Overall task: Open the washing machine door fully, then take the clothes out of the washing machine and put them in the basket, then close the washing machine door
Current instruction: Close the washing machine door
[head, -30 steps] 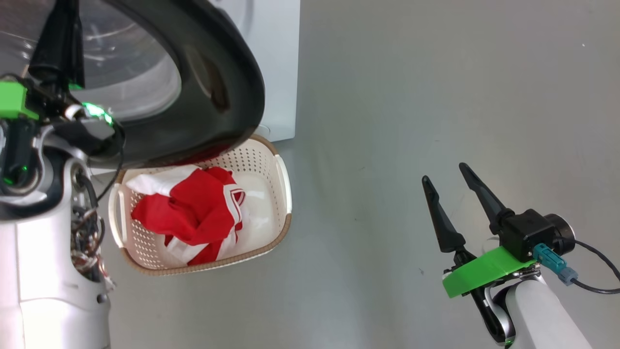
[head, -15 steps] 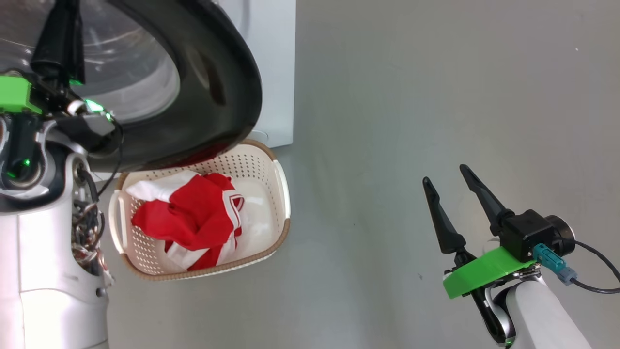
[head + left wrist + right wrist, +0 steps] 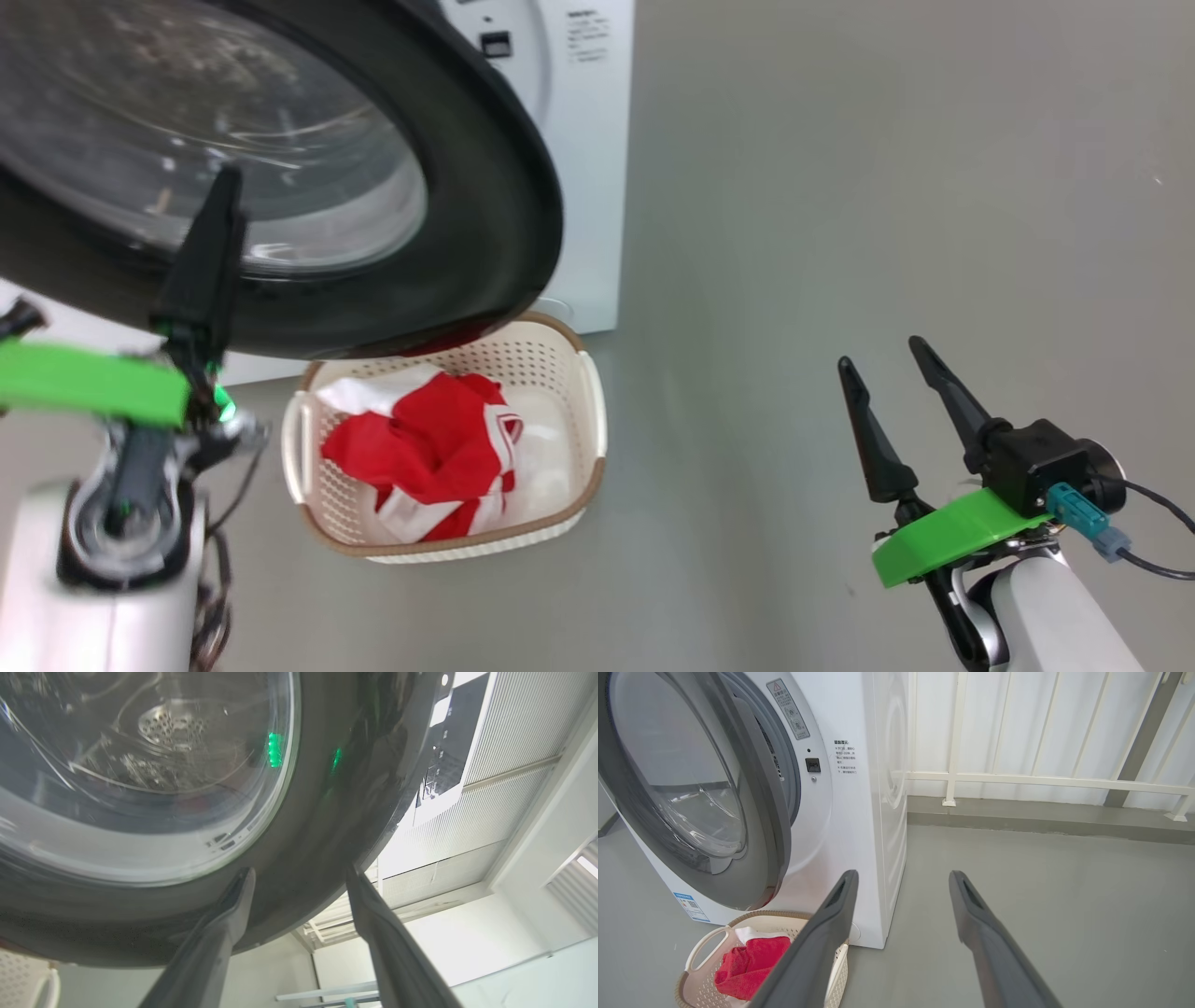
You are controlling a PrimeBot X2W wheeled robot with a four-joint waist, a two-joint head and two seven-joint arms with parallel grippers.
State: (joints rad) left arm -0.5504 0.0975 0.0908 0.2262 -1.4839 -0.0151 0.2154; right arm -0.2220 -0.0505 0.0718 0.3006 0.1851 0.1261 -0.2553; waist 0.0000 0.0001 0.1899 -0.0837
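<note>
The big round door (image 3: 485, 215), glossy black rim around a clear glass bowl, stands swung out from the white boxy front-loading washing machine (image 3: 579, 140). Its lower edge hangs over the back of the cream perforated plastic basket (image 3: 336, 504) on the grey floor (image 3: 794, 233). In that basket lie the red clothes (image 3: 429, 448) with white trim, heaped up. Here the left end effector (image 3: 299, 877) is released, fingers spread close before the black rim, grasping nothing. Over on the other side the right end effector (image 3: 880, 355) hovers released above the floor, well apart from the basket.
</note>
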